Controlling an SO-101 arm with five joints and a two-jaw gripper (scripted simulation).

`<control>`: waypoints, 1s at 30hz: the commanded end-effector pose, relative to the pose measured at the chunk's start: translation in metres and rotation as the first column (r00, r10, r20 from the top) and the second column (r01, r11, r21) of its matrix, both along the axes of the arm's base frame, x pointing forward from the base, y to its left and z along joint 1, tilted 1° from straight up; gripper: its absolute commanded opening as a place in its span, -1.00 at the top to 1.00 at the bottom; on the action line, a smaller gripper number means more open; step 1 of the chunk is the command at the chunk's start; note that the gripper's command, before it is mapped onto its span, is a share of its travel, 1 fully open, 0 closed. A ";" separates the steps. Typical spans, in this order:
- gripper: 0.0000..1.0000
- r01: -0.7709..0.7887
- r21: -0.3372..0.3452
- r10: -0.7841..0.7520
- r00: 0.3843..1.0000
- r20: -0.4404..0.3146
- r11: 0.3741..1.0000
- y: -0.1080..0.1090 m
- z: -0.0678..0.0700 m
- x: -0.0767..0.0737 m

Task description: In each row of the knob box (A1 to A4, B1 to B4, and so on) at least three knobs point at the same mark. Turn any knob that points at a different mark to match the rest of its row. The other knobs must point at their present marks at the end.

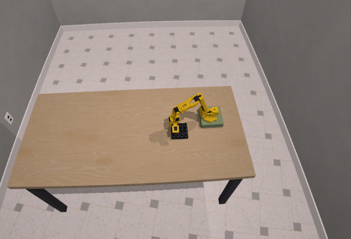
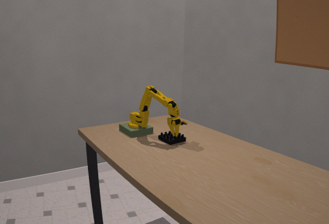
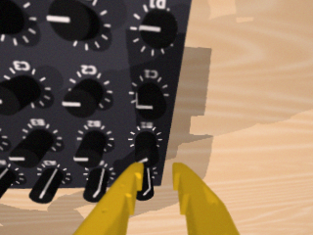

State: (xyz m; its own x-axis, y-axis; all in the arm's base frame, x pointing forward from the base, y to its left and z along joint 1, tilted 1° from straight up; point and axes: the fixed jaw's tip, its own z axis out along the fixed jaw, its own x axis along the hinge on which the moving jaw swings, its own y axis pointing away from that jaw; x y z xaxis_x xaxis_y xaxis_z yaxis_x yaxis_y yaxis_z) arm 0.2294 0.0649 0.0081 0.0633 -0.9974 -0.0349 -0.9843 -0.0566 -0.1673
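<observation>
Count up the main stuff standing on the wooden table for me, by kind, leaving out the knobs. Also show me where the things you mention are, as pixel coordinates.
Robot arm (image 1: 185, 106) (image 2: 160, 96): 1
Green base block (image 1: 211, 125) (image 2: 127, 130): 1
Black knob box (image 1: 179, 138) (image 2: 169, 142) (image 3: 114, 54): 1
Total: 3

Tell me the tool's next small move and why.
I'd ease the tool sideways until knob B1 lies between its fingertips. B1's white line looks slanted, while those of B2 and B3 lie level, and the parted fingertips seem off-centre from it.
</observation>
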 end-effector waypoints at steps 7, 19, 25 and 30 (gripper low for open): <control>0.84 -0.007 -0.032 0.003 0.993 -0.120 0.999 -0.002 -0.009 -0.021; 0.84 -0.010 -0.042 0.003 0.988 -0.153 0.999 -0.003 -0.009 -0.027; 0.84 -0.010 -0.042 0.003 0.988 -0.153 0.999 -0.003 -0.009 -0.027; 0.84 -0.010 -0.042 0.003 0.988 -0.153 0.999 -0.004 -0.004 -0.032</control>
State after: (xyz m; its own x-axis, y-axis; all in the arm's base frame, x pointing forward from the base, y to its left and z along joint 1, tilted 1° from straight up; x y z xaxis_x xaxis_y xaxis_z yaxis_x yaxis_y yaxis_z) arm 0.2100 0.0622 0.0073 0.0665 -0.9977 -0.0128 -0.9958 -0.0656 -0.0636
